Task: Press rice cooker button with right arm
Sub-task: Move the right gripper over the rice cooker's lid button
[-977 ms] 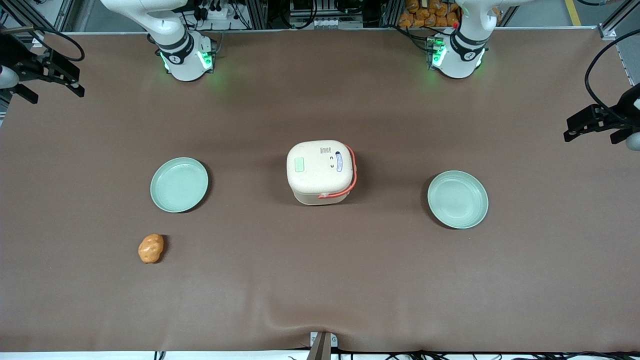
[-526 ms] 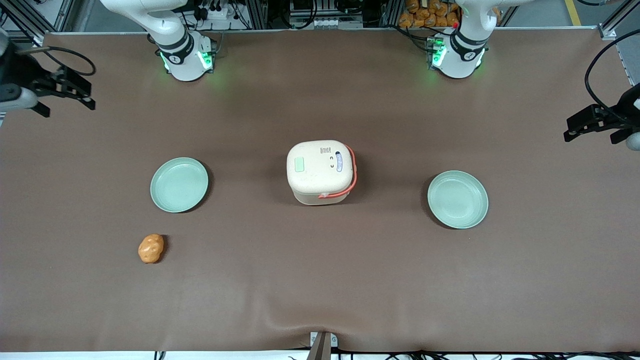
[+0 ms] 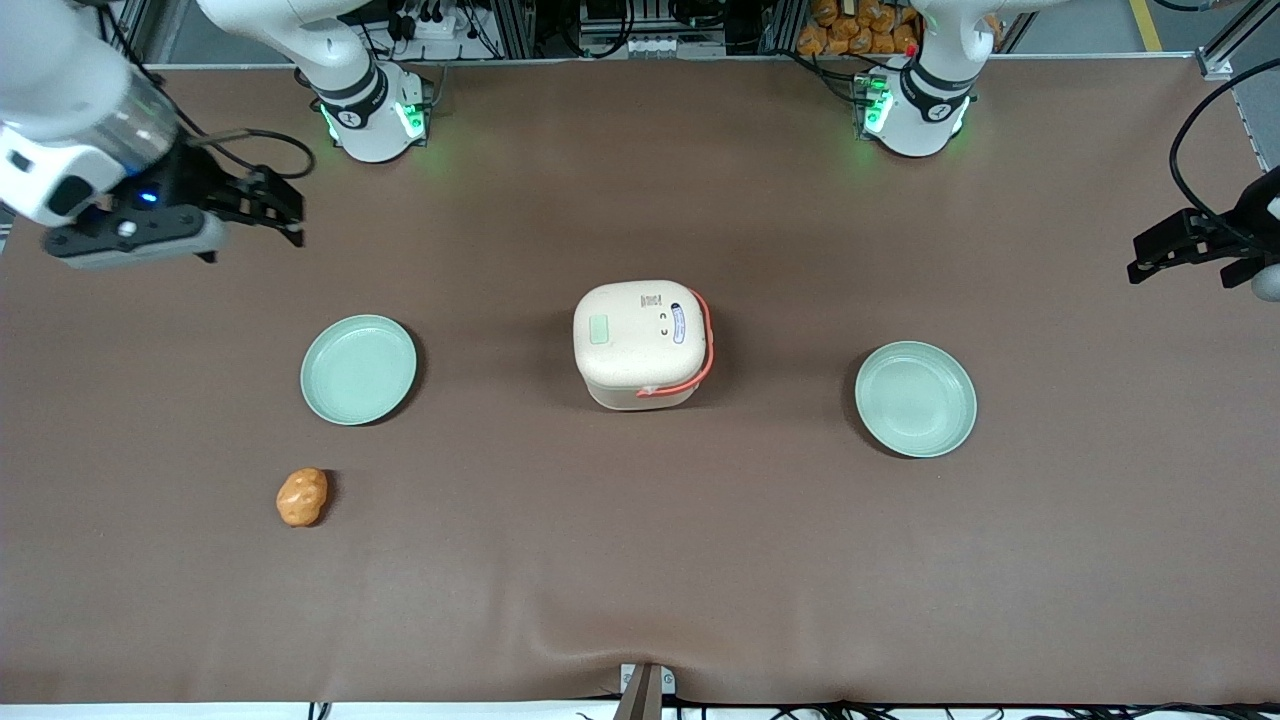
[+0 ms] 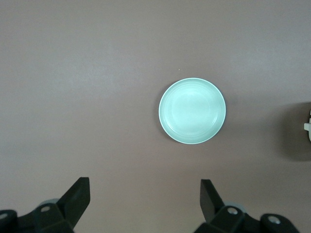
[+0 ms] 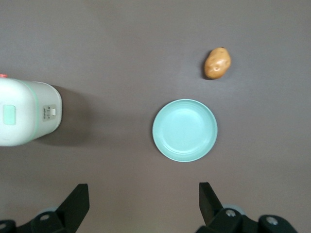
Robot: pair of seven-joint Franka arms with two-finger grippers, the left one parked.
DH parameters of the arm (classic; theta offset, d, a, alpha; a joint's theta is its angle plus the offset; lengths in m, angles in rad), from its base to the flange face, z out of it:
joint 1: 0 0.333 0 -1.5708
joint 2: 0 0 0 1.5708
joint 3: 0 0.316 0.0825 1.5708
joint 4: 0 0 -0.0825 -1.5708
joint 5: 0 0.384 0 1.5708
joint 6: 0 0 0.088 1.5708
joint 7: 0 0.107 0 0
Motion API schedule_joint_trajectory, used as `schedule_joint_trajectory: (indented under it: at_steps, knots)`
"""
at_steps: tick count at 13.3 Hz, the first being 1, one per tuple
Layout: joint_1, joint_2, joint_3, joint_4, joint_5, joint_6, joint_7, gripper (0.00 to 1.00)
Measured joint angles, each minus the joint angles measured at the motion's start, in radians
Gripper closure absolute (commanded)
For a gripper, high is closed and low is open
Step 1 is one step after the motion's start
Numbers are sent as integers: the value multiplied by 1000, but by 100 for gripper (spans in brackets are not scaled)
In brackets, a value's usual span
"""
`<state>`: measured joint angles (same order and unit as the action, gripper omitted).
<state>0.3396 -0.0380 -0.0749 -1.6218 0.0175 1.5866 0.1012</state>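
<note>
Still well short of cooker (image 3: 640, 343), which sits mid-table between two plates, lid shut, green button (image 3: 599, 329) on top toward working arm's end. Risks: off-centre descent glancing off button onto rounded lid; hard push sliding or tipping light cooker; low sweep clipping nearer plate (image 3: 358, 369). Potato (image 3: 301, 496) nearer camera, probably out of path. Gripper (image 3: 283, 211) aloft toward working arm's end, farther from camera than plate; fingers (image 5: 77, 203) spread wide, empty, touching nothing.
</note>
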Motion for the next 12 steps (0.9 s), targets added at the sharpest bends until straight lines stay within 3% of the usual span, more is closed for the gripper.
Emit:
schedule_joint_trajectory:
  at_steps: [6,9,12]
  knots:
    - [111,61,1,5,1,59,151,0]
    - [164,87,1,6,2,94,209,19]
    - [233,128,1,6,2,156,302,44]
